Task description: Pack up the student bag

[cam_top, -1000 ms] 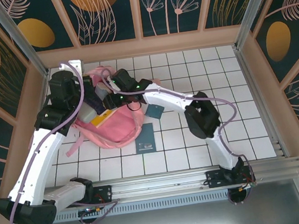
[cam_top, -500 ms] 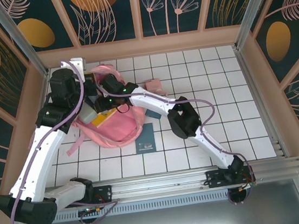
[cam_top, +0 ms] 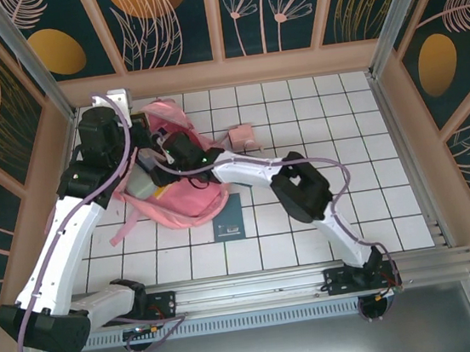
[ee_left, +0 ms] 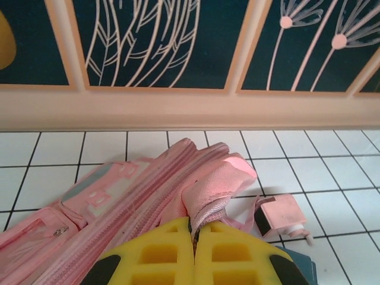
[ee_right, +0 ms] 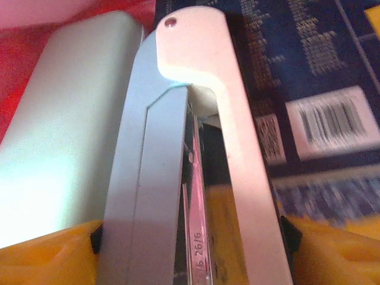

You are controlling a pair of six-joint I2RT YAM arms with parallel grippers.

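Observation:
The pink student bag [cam_top: 189, 206] lies at the left of the tiled table, its mouth held up. My left gripper [ee_left: 193, 230] is shut on a pink fabric loop [ee_left: 215, 189] at the bag's top edge [ee_left: 119, 196]; from above it sits at the bag's far left [cam_top: 139, 150]. My right gripper [cam_top: 160, 170] reaches into the bag's mouth. A grey and pink stapler [ee_right: 178, 148] stands between its yellow fingers [ee_right: 47, 252], touching both, its two arms spread. Beside the stapler inside the bag lie a mint-green pencil case [ee_right: 65, 142] and a dark book with a barcode [ee_right: 323, 119].
A small pink item [cam_top: 241, 135] lies on the tiles right of the bag, also in the left wrist view [ee_left: 282, 215]. A dark blue booklet [cam_top: 228, 219] lies in front of the bag. The pen's walls [cam_top: 222, 73] close in the back and sides.
My right arm has swung left and down, pushing its gripper deeper into the bag's mouth. The yellow item seen inside earlier is now partly covered. The left gripper keeps its hold.

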